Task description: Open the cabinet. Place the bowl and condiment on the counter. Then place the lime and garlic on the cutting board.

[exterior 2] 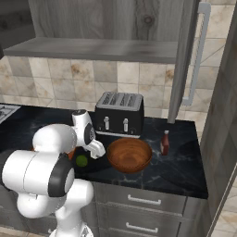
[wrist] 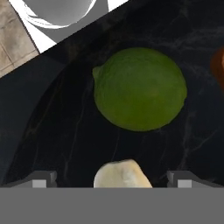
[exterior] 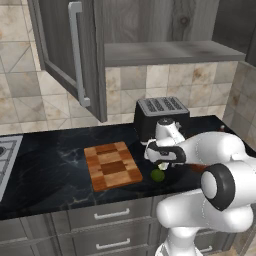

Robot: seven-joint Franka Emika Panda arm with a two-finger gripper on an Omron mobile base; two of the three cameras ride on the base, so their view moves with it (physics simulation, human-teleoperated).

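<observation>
Garlic (wrist: 123,174) sits between the spread, empty fingertips of the gripper (wrist: 111,179), directly under the hand; a straight descent should bracket it. Just beyond lies the lime (wrist: 139,89) on the counter (wrist: 65,131), right of the cutting board (exterior: 112,165).

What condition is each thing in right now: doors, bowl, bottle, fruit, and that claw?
cabinet: doors swung open, shelf bare.
bowl: upright on the counter, nothing in it.
condiment: standing upright on the counter, right of the bowl.
lime: lying on the counter, not yet on the board.
garlic: on the counter beside the lime, not gripped.
cutting board: flat, nothing on it.
gripper: open, just above the garlic.
</observation>
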